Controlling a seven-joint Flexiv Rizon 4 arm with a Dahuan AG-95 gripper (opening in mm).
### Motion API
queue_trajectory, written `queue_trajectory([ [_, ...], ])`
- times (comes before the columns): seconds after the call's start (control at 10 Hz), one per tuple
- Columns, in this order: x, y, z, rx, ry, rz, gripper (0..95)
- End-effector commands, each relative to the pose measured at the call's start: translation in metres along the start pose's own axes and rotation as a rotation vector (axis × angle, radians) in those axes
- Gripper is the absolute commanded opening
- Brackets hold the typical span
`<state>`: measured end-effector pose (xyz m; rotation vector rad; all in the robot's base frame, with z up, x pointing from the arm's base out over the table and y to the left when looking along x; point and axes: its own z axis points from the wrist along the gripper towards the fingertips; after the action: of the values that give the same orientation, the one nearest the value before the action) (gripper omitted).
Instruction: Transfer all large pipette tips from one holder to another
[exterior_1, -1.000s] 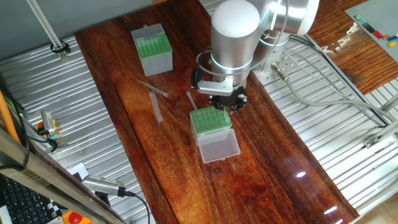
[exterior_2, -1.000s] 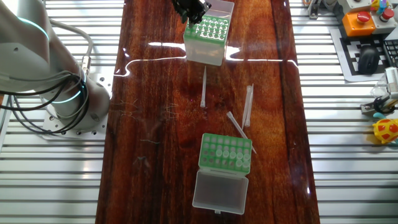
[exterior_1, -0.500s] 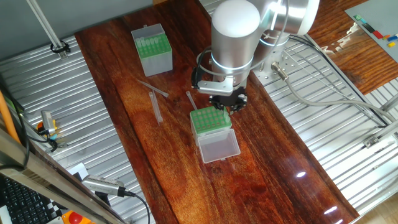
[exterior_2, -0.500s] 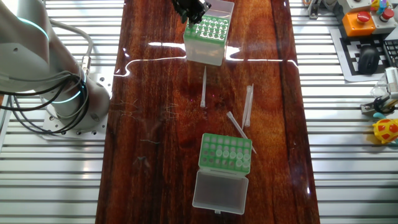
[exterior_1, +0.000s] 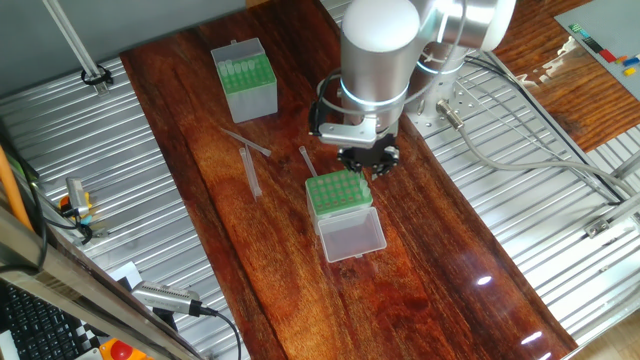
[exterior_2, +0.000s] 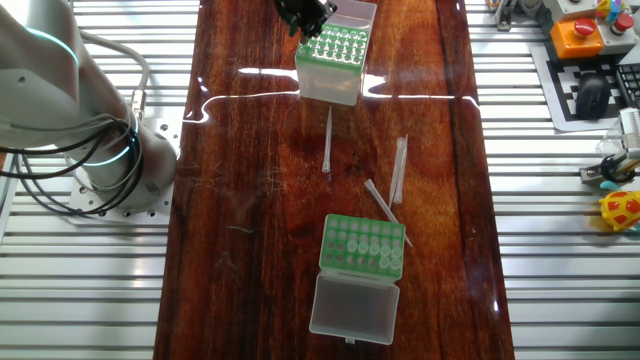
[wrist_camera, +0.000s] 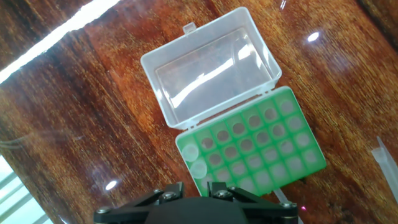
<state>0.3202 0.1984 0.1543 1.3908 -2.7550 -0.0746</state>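
The translucent box (exterior_2: 331, 58) with the green perforated top (wrist_camera: 307, 134) lies just ahead of my gripper (wrist_camera: 195, 186); its clear lid (wrist_camera: 211, 59) is folded open. Two large pipette tips (wrist_camera: 190, 153) stand in its near corner, and the other holes look empty. The jaws stand a little apart with nothing between them. My gripper (exterior_1: 366, 160) hovers at the box's edge (exterior_1: 338, 195). The other green rack (exterior_2: 363, 245) holds several tips, and its lid (exterior_2: 352, 305) is open. It also shows in both fixed views (exterior_1: 245, 78). Three loose tips (exterior_2: 328, 140) (exterior_2: 399, 165) (exterior_2: 381, 203) lie on the wood between the holders.
The arm's base (exterior_2: 110, 170) and cables stand on the slatted metal beside the wooden tabletop (exterior_2: 250, 230). A control box (exterior_2: 580, 35) and small toys (exterior_2: 625, 210) lie off the table's other side. The arm's big wrist (exterior_1: 378, 50) towers over the box.
My gripper has shifted very slightly, away from the box's green top. The holders and loose tips have not moved.
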Motion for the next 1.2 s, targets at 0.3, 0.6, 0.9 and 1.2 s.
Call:
queue_trajectory([
  [0.3,-0.006,0.002,-0.003,-0.004,-0.004,0.007,19.0],
  [0.6,-0.014,0.002,-0.001,0.002,-0.006,0.003,19.0],
  [0.9,-0.015,-0.003,0.003,0.005,-0.009,-0.009,19.0],
  [1.2,-0.016,-0.004,0.004,0.006,-0.007,-0.01,19.0],
])
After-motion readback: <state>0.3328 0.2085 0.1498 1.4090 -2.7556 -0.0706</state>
